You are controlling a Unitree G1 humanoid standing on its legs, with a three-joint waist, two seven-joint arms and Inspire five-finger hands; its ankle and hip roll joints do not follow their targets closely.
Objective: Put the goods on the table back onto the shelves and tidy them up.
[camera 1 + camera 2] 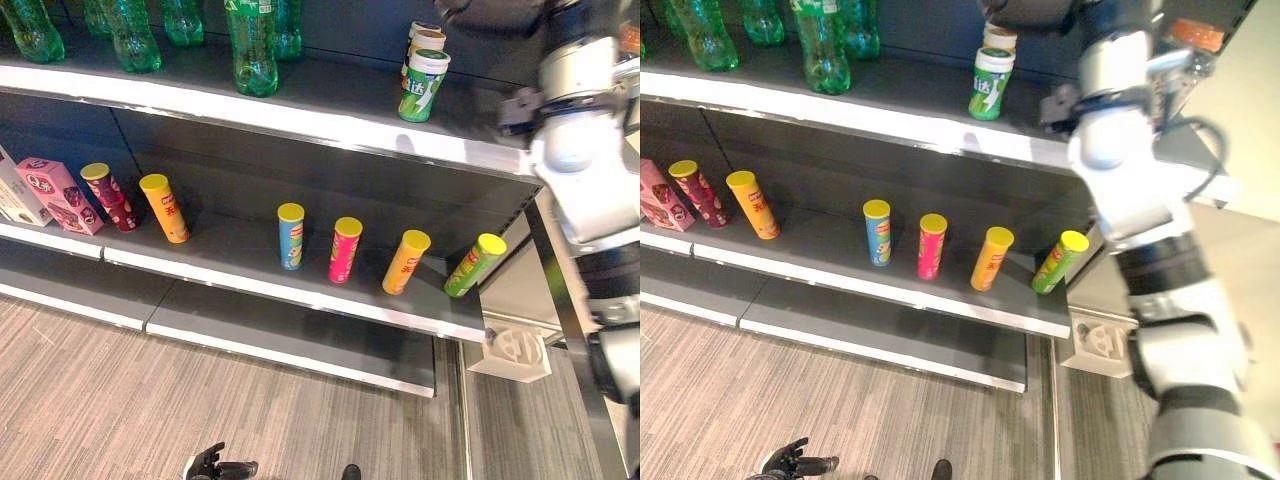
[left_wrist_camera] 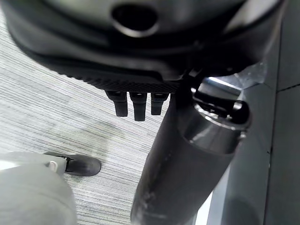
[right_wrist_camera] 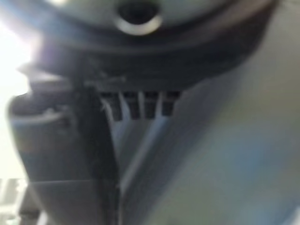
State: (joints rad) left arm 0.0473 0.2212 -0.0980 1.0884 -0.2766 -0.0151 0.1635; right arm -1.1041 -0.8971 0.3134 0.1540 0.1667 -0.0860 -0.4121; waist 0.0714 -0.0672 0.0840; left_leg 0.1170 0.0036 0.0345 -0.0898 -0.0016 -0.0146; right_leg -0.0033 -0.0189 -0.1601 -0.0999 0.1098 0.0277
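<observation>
Standing just beside the right hand (image 1: pixel 1025 10), whose fingers are spread wide, is a white-and-green canister (image 1: pixel 989 84). Left hand (image 1: pixel 790 462) fingers hang relaxed, apart.

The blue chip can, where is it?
In the left eye view the blue chip can stands on the middle shelf, just left of the pink can.
</observation>
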